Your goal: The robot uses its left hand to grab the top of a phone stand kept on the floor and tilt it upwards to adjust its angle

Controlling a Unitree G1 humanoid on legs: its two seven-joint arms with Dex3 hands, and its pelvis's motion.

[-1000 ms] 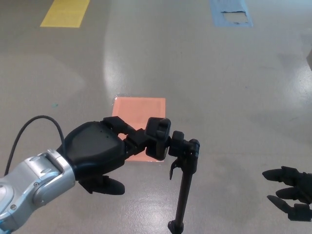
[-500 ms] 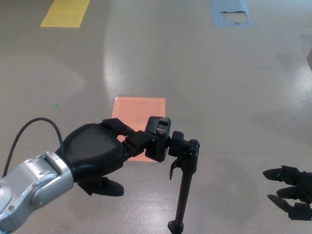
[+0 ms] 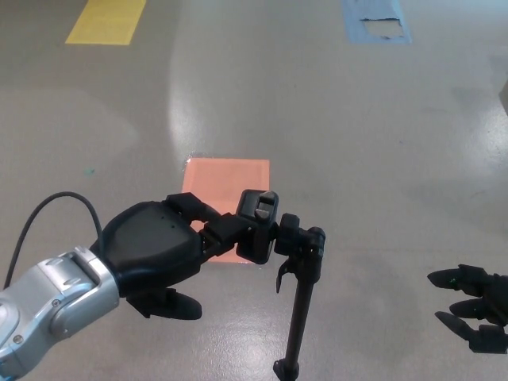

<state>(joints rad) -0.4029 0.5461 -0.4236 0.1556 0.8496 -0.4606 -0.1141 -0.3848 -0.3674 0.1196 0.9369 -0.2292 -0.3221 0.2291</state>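
Black left hand [image 3: 159, 250]: fingers closed on clamp head of slim black phone stand [image 3: 298, 294], standing on grey floor; head unchanged since a moment ago, tilt barely begun

Floor layout, head view.

- Grey polished concrete floor [image 3: 357, 143]: carries everything listed.
- Black phone stand with a slim pole [image 3: 298, 313]: near centre, low in the view; its black clamp head [image 3: 258, 226] sits at the top, left of the pole joint.
- Robot's black left hand [image 3: 155, 250]: enters from the lower left, its fingers [image 3: 226, 226] touching the clamp head from the left.
- Orange square floor marking [image 3: 226, 178]: behind the left hand and clamp head, partly covered by them.
- Yellow floor marking [image 3: 107, 20]: far back, left.
- Blue floor marking [image 3: 377, 20]: far back, right.
- Robot's black right hand [image 3: 476, 305]: lower right edge, well apart from the stand.
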